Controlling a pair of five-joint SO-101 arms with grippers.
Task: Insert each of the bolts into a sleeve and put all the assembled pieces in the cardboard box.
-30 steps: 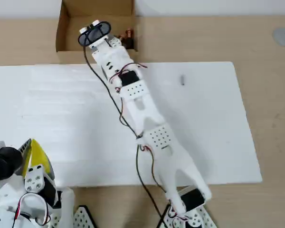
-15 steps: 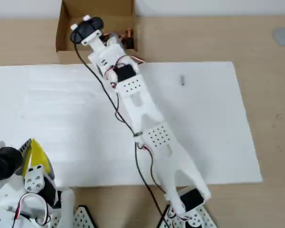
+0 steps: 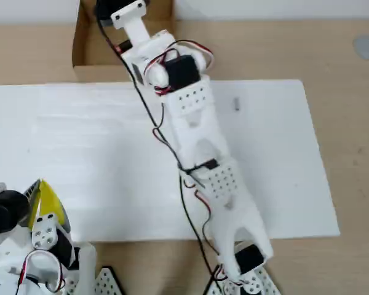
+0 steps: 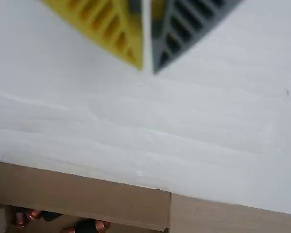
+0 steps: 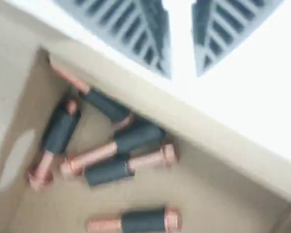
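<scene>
My right arm [image 3: 190, 123] stretches across the white foam sheet [image 3: 74, 135] with its wrist over the cardboard box [image 3: 80, 52] at the table's far edge. Seen from its own wrist, the right gripper [image 5: 183, 73] is open above the box wall [image 5: 208, 131], with nothing between its grey fingers. Below it, several assembled pieces [image 5: 111, 170], copper bolts in black sleeves, lie on the box floor. My left gripper [image 4: 146, 68] is shut, its yellow and grey tips touching, above the foam. Its yellow finger [image 3: 46, 203] appears at the near left corner.
A small dark item [image 3: 236, 103] lies on the foam right of my right arm. A grey disc [image 3: 368, 46] sits at the table's far right. The left wrist view looks across the foam [image 4: 184, 126] to the box wall [image 4: 87, 199] and copper bolts [image 4: 24, 216] inside.
My right arm's wrist has swung farther over the box toward its back and turned. The assembled piece seen by the box's right wall is now hidden under the arm. The left arm stayed still.
</scene>
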